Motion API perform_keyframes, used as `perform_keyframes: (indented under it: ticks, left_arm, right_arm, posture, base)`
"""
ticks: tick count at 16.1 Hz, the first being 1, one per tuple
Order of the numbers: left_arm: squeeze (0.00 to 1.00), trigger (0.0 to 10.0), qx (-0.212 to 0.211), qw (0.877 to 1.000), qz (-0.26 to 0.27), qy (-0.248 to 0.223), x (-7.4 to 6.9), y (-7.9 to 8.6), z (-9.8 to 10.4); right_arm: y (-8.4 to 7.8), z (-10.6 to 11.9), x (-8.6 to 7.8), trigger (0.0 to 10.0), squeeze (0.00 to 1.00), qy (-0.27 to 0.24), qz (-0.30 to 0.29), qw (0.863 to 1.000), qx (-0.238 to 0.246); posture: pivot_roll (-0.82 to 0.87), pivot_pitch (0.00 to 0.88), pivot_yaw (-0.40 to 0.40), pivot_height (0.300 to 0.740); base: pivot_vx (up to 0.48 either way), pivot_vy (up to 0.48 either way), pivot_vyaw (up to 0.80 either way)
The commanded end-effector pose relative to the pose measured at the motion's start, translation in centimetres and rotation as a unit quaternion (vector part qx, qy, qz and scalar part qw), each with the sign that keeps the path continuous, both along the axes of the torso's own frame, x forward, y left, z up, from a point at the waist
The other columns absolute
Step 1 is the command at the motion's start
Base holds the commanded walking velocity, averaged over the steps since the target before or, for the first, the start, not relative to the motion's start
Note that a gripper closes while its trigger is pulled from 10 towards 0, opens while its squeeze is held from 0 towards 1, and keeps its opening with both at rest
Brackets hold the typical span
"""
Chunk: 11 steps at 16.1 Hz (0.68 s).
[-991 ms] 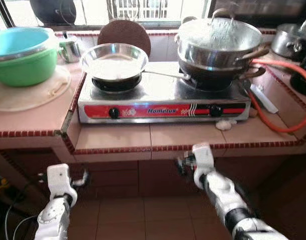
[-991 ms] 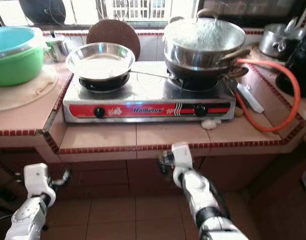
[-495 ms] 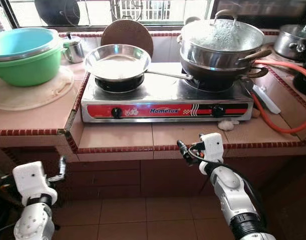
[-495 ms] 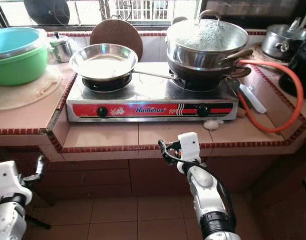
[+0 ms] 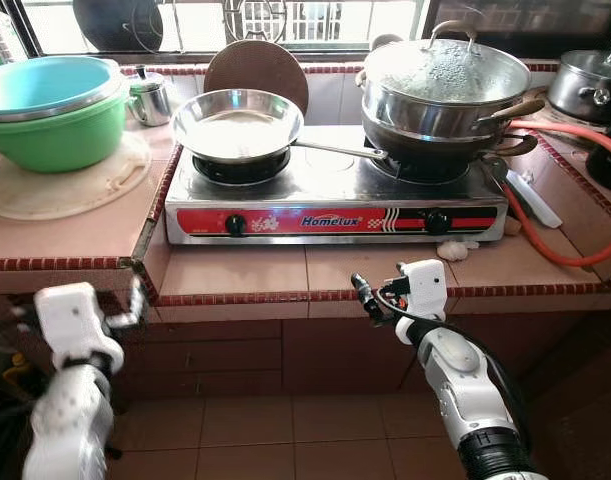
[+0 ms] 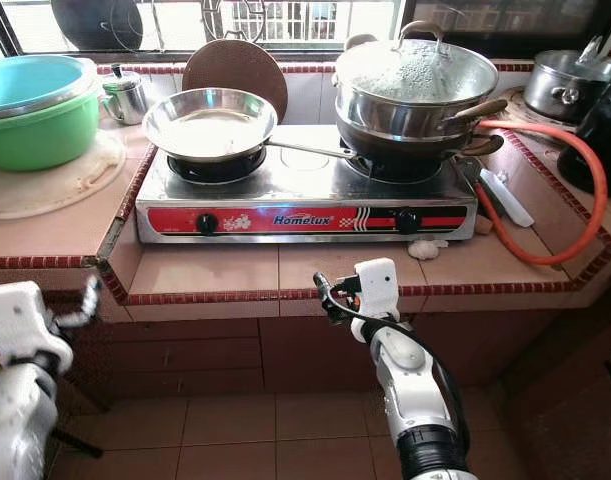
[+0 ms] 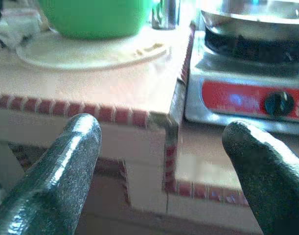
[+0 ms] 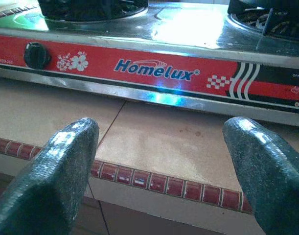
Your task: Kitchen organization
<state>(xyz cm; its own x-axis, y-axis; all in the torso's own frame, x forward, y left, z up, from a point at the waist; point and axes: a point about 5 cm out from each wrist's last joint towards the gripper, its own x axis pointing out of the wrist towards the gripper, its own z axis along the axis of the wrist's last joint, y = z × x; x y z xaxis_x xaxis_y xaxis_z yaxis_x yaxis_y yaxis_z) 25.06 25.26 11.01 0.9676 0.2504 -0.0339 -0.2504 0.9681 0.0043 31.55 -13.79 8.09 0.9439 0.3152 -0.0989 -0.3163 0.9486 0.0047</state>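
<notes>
Before the pink-tiled counter [image 5: 235, 270]: red-fronted steel two-burner gas stove [image 5: 335, 205]; right gripper [image 8: 159, 171] spread wide, empty; left gripper [image 7: 164, 166] likewise spread, empty.

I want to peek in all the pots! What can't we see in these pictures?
- Inside the big pot: its steamy lid hides it, head views.
- Inside the green bowl: camera angle shows just blue lining.
- Pot at the right edge: cut off.
- Left pincer: blurred in the left eye view.

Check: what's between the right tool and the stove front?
Only bare tiled counter between the right tool and the stove, per the right wrist view.
</notes>
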Motion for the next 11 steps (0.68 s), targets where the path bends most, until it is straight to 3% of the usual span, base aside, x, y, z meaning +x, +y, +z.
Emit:
perform_keyframes:
  ticks: [1, 4, 11]
  left_arm:
    - [0.00, 10.0, -0.002, 1.000, 0.000, 0.015, -0.1, 0.4, -0.3]
    - [0.00, 10.0, -0.001, 1.000, -0.009, 0.019, -0.1, 0.2, -0.4]
    - [0.00, 10.0, -0.021, 0.999, -0.032, 0.013, 1.5, -0.4, 0.1]
  right_arm:
    - [0.1, 0.5, -0.1, 10.0, 0.00, -0.004, -0.002, 1.000, 0.003]
    - [0.2, 0.5, -0.3, 10.0, 0.00, -0.002, -0.004, 1.000, 0.006]
    - [0.5, 0.7, -0.2, 10.0, 0.00, 0.008, -0.008, 1.000, 0.013]
  posture:
    - [-0.06, 0.005, 0.025, 0.740]
    - [-0.07, 0.006, 0.033, 0.740]
    - [-0.07, 0.003, 0.035, 0.740]
  base:
    - [0.000, 0.000, 0.00]
    - [0.000, 0.000, 0.00]
    - [0.000, 0.000, 0.00]
